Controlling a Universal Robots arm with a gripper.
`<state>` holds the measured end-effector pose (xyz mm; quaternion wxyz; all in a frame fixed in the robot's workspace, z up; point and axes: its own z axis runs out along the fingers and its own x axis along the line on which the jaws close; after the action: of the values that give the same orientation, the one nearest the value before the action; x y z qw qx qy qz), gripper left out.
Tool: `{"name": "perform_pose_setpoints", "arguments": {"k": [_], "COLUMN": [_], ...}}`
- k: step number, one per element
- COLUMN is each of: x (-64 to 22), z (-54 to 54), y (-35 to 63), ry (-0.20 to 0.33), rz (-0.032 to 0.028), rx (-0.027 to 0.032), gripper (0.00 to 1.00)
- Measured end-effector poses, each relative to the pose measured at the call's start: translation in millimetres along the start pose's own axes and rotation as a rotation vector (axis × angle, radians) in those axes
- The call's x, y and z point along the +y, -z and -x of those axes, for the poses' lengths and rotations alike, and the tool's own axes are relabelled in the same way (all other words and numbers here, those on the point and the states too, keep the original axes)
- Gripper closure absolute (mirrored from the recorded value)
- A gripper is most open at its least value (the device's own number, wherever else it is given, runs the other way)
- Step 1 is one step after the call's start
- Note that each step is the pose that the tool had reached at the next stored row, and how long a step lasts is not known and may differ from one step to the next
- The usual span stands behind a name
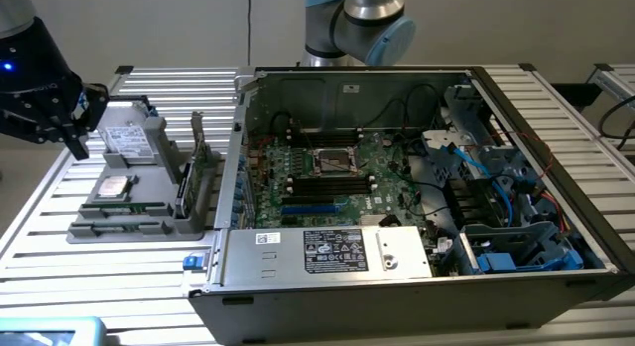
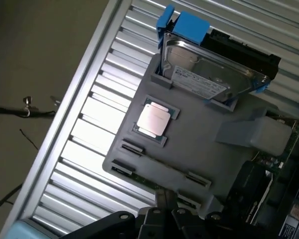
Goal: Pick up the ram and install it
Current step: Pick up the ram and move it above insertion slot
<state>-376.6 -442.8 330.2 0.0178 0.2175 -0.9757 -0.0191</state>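
Observation:
The ram (image 1: pixel 127 210) is a thin green strip standing on edge in a slot at the front of the grey holder (image 1: pixel 149 164), left of the open computer in the exterior view. My gripper (image 1: pixel 73 141) hangs high above the holder's front left side, away from the hard drive (image 1: pixel 127 141), roughly over the ram. In the wrist view its fingers (image 2: pixel 164 215) are pressed together with nothing between them, over the holder's (image 2: pixel 199 144) slotted edge.
The holder also carries a silver processor (image 2: pixel 153 119), the blue-framed hard drive (image 2: pixel 209 74) and an upright green expansion card (image 1: pixel 198 164). The open computer case (image 1: pixel 540 126) shows its motherboard with black memory slots (image 1: pixel 331 184) and blue slots (image 1: pixel 312 208). Everything rests on a slatted metal table (image 1: pixel 40 234).

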Motion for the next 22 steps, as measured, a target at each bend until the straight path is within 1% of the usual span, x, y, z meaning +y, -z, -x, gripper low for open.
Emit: {"name": "perform_pose_setpoints", "arguments": {"k": [22], "x": [0.0], "z": [0.0], "y": [-0.5], "ry": [0.399], "rz": [-0.0106], "rx": [0.0177], "gripper": [0.89]}}
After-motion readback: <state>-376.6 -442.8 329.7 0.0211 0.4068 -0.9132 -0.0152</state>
